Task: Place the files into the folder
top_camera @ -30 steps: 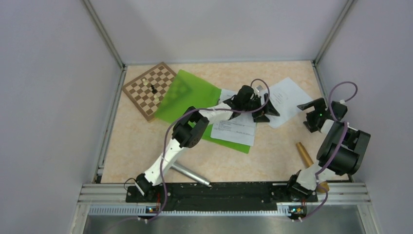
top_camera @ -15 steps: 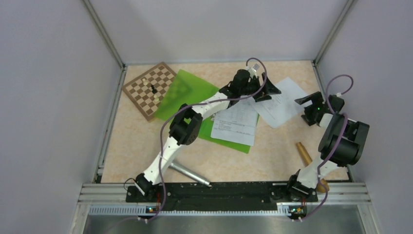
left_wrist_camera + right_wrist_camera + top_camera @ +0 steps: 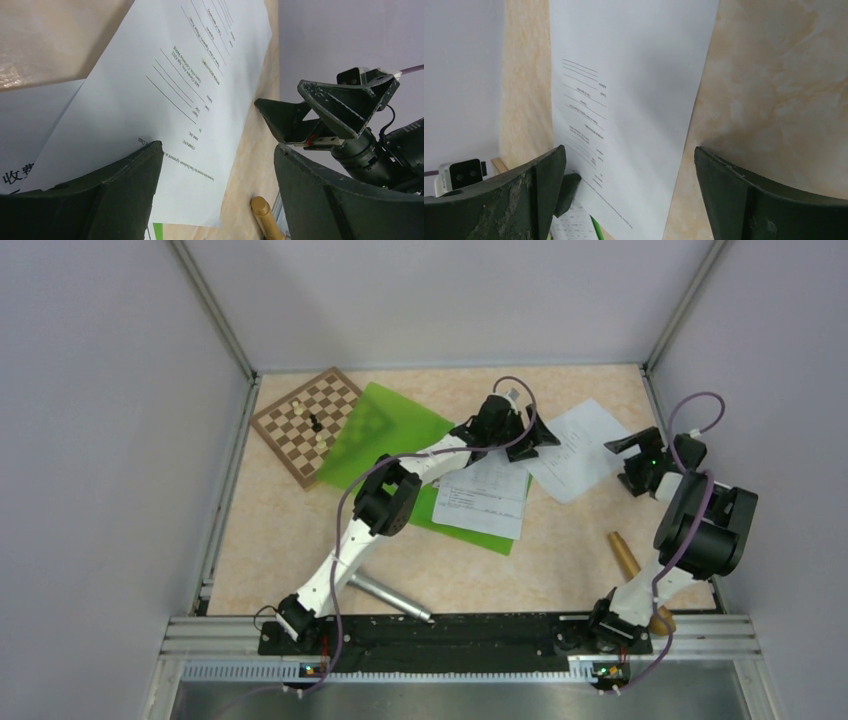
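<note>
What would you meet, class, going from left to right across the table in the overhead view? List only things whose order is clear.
chessboard → green folder → loose printed sheet → right arm's fingers

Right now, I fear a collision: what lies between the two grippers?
A white printed sheet, flat on the table; the top view shows it best.

Bright, even light from overhead; shadows soft & faint. Bit of glare on the table (image 3: 20, 70) in left wrist view. Near fingers (image 3: 100, 200) slightly blurry in both wrist cams; top view sharp.
</note>
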